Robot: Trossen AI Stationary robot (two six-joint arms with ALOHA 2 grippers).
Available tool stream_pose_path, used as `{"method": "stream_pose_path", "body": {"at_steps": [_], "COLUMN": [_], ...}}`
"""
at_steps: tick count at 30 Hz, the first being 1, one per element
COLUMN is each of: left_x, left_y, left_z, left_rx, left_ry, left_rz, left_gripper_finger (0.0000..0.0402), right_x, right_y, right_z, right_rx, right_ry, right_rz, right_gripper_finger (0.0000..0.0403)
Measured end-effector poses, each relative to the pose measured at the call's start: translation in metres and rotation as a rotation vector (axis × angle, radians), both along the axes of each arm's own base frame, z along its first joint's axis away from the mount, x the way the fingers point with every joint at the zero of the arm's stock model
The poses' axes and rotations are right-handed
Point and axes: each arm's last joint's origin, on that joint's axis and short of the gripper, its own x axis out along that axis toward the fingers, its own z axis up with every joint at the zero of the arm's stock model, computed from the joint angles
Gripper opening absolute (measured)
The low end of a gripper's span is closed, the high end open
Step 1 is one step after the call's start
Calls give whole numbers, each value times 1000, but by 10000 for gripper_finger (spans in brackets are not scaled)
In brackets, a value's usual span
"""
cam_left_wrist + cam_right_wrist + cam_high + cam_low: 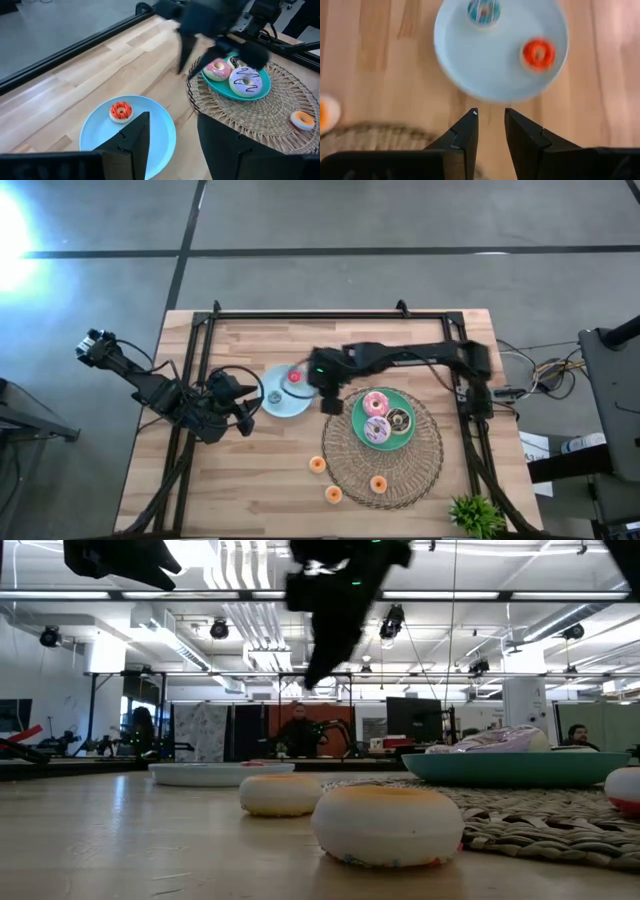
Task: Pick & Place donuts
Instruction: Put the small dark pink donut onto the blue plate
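Observation:
A light-blue plate [470,65] holds a red-orange mini donut [538,54] and a teal mini donut [483,12]. To its right, a green plate [410,442] on the wicker mat carries the pink donut [376,402], the lilac donut [376,430] and the dark brown donut [398,420]. Three orange mini donuts lie near the front: one at the mat's left edge [318,465], one on the bare table [333,494], one on the mat [378,484]. My right gripper [491,122] hangs slanting down between the two plates, open and holding nothing. My left gripper [172,135] waits open, raised left of the blue plate.
The round wicker mat [425,470] covers the table's right front. A small green plant [476,515] stands at the front right corner. A black frame [300,313] runs along the table's far edge and sides. Bare wood [250,480] lies at the front left.

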Motion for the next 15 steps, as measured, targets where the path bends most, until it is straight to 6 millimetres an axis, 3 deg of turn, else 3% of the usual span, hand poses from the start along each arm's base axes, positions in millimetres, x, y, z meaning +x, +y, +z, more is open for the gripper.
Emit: {"method": "stream_pose_path", "body": {"at_steps": [4, 9, 15], "left_x": [0, 1, 2], "left_y": [0, 0, -1], "left_z": [1, 0, 1], "left_rx": [-12, -4, -15], "left_ry": [-14, -28, -42], "left_rz": [8, 22, 28], "left_gripper_finger": [139, 139, 139], "right_x": [-53, -111, -160], "right_y": [33, 90, 144], "right_z": [8, 19, -3], "right_rx": [58, 93, 116], "right_ry": [-36, -121, -41], "right_rz": [16, 175, 342], "right_gripper_finger": [86, 86, 108]}}
